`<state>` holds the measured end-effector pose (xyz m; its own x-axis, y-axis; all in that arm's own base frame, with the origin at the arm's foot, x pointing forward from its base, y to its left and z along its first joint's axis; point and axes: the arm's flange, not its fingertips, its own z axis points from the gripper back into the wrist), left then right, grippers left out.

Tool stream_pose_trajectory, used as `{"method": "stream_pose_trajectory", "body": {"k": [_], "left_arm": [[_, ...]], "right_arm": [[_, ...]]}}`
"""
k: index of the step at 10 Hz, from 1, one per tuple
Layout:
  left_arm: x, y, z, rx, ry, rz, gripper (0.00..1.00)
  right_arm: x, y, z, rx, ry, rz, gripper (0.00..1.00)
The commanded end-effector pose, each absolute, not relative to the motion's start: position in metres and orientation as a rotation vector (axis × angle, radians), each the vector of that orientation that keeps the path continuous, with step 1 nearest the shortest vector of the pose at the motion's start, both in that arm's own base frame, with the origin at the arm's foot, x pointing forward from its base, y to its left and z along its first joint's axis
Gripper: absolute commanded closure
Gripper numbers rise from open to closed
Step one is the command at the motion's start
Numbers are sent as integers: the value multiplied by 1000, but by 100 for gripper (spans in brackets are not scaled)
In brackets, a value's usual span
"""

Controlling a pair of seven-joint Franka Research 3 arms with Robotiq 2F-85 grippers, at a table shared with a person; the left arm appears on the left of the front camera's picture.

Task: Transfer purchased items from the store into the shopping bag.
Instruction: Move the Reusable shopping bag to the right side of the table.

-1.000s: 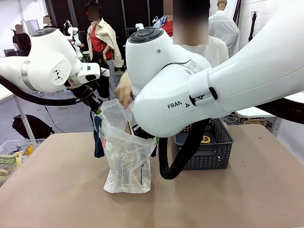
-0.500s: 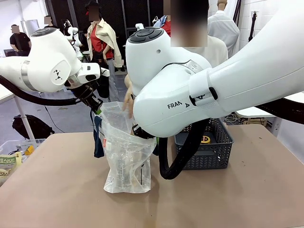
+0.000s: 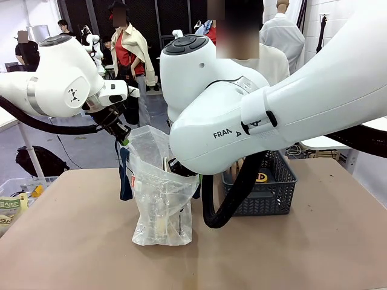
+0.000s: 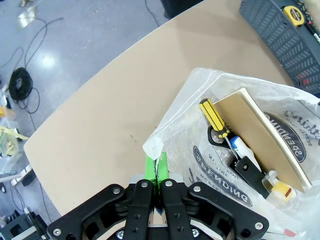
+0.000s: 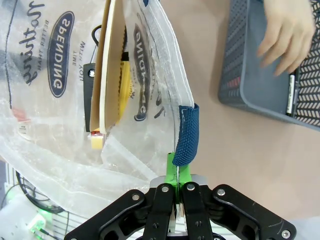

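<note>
Front: the person's hand [image 5: 281, 36] has left the shopping bag [image 3: 160, 199], so I judge another item in; left wrist: left gripper [image 4: 156, 169] pinched on its rim; right wrist: right gripper [image 5: 178, 172] clamping its edge by the navy strap [image 5: 186, 135], hand now in the store [image 5: 239, 75].

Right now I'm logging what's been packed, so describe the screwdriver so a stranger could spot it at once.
Start at the clear plastic bag on the brown table, its rim pinched by the left claw and right claw. Look into its mouth: the screwdriver lies against the flat tan card. Nothing else in there has a yellow handle with black stripes.
</note>
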<state>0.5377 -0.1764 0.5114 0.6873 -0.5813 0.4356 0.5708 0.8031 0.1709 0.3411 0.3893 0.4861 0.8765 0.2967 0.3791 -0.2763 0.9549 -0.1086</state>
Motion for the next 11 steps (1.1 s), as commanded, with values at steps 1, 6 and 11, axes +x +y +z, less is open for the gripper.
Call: {"method": "stream_pose_trajectory", "body": {"k": [1, 6, 11], "left_arm": [[538, -173, 515, 24, -491, -640, 100], [538, -173, 515, 24, -491, -640, 100], [538, -173, 515, 24, -491, -640, 100]], "right_arm": [[339, 387, 484, -49, -406, 297, 100], [339, 387, 484, -49, -406, 297, 100], [339, 387, 484, -49, -406, 297, 100]]}}
